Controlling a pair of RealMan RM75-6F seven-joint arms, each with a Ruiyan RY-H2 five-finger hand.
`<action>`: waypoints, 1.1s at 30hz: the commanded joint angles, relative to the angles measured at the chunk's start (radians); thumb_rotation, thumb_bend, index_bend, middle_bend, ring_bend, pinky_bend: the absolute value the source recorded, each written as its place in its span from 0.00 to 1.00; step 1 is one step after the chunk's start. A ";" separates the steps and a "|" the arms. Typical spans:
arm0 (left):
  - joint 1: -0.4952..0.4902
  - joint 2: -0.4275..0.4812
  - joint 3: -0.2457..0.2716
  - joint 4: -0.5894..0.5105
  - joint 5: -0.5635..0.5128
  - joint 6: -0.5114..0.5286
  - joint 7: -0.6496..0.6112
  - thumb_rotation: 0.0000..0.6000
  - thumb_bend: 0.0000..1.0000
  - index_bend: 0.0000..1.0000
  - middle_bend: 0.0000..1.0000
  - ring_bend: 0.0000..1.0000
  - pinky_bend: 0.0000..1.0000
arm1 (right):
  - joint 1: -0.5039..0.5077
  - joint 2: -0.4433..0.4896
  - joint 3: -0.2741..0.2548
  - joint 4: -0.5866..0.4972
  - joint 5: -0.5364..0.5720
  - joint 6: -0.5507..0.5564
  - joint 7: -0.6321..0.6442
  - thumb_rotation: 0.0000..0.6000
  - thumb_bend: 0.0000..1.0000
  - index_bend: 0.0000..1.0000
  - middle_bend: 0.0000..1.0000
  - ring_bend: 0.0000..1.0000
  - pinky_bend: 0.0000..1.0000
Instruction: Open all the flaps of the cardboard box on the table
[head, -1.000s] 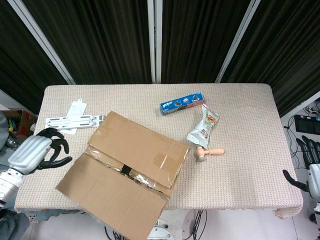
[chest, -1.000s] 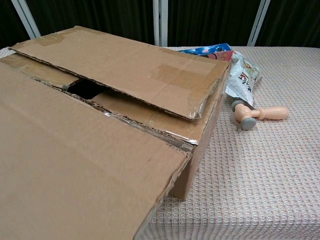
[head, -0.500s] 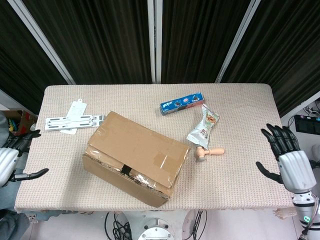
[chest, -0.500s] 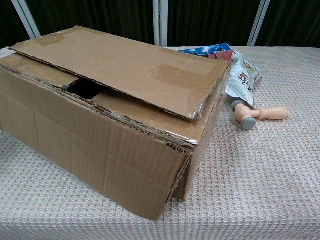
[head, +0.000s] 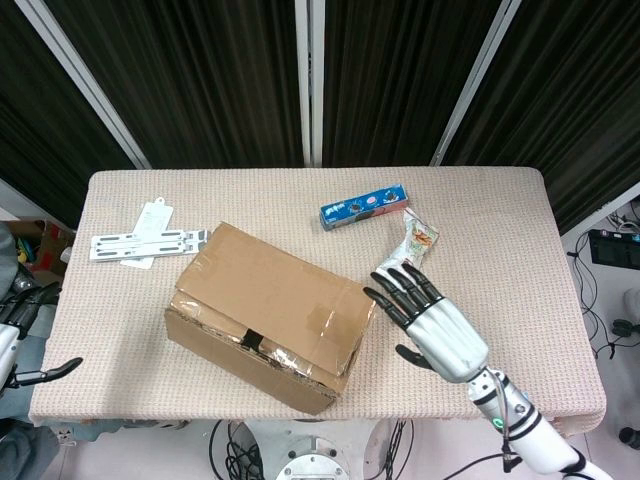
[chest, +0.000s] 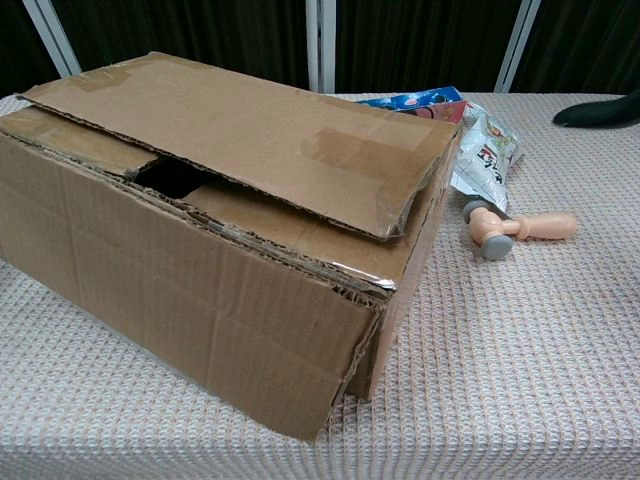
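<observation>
We note the corrugated cardboard box (head: 268, 315) lying diagonally, long axis upper-left to lower-right; right hand (head: 430, 318) spread, empty; left hand's (head: 20, 345) state unclear.

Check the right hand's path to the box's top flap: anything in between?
Nothing visible blocks it. In the head view the right hand, open with fingers spread, hovers just right of the cardboard box, fingertips near the edge of the top flap. The toy hammer and snack packet lie on the table beneath the hand, not between.
</observation>
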 joint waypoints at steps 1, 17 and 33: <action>0.007 -0.021 0.000 0.024 0.004 0.011 0.006 0.30 0.03 0.04 0.13 0.10 0.15 | 0.043 -0.092 -0.014 0.035 0.030 -0.044 -0.063 1.00 0.07 0.00 0.00 0.00 0.00; 0.014 -0.057 -0.002 0.084 -0.005 0.019 -0.024 0.30 0.04 0.04 0.13 0.10 0.15 | 0.101 -0.221 -0.030 0.078 0.082 -0.073 -0.129 1.00 0.08 0.00 0.00 0.00 0.00; 0.026 -0.074 0.002 0.122 -0.012 0.027 -0.031 0.30 0.04 0.04 0.13 0.10 0.15 | 0.148 -0.304 -0.034 0.124 0.105 -0.077 -0.178 1.00 0.10 0.00 0.00 0.00 0.00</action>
